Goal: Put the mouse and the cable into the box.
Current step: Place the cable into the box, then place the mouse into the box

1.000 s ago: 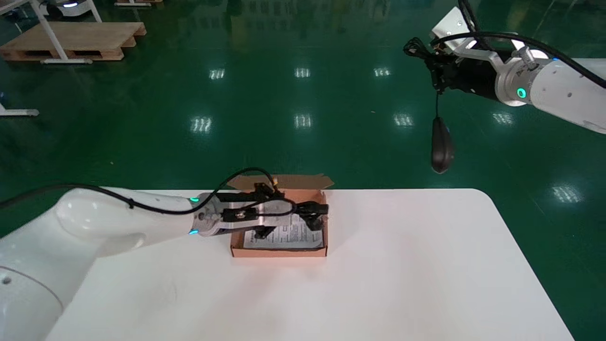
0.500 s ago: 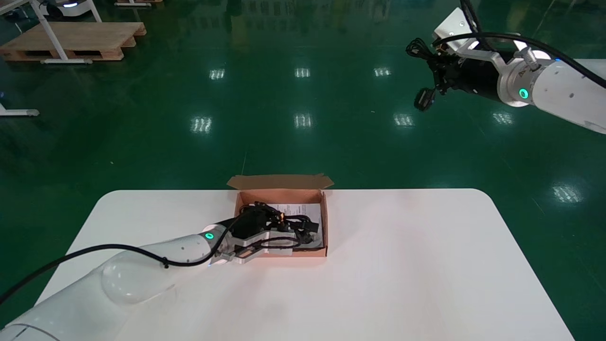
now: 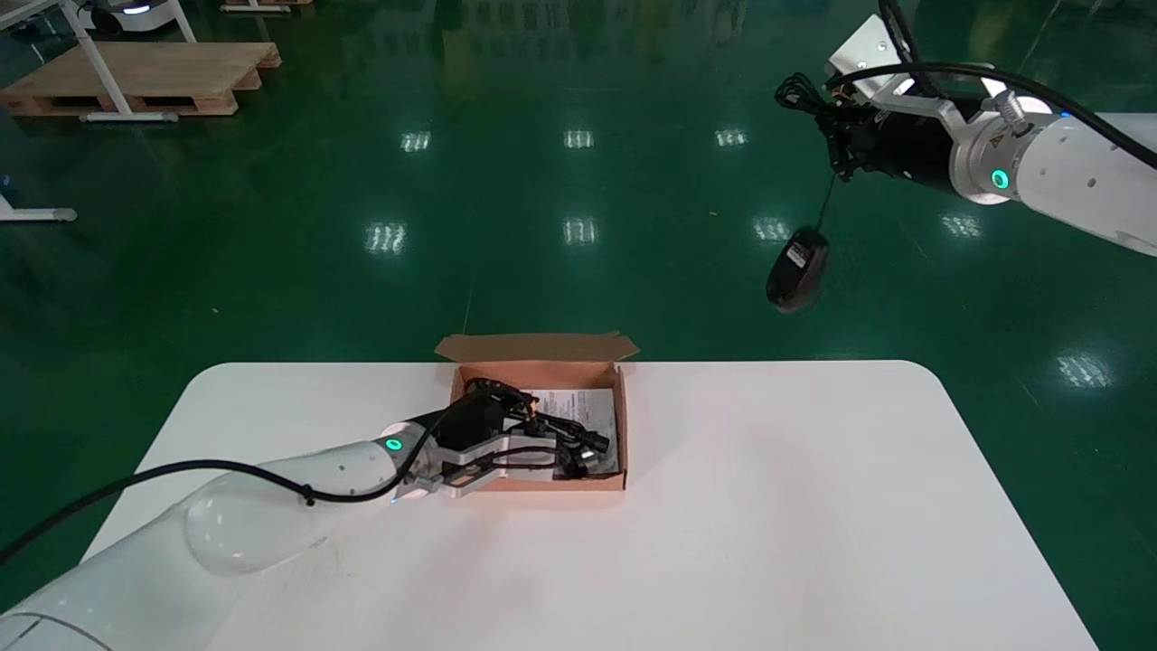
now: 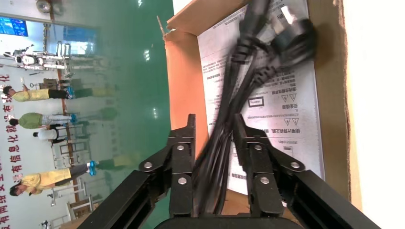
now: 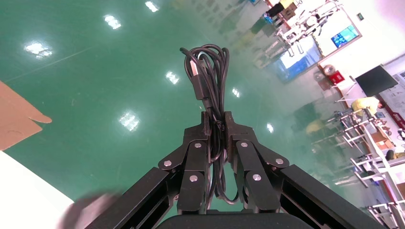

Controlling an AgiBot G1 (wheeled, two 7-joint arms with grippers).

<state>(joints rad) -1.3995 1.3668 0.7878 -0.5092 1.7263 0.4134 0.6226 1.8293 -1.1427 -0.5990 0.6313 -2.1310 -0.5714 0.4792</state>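
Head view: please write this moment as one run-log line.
left gripper: in box, fingers opening to release cable | right gripper: high at right, shut on mouse cord | mouse: dangling, not in box

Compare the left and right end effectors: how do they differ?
The left end effector is low in the box; the right end effector is high beyond the table. The left one is releasing the cable; the right one grips the coiled cord, the mouse dangling. Only the right one is shut on black wiring.
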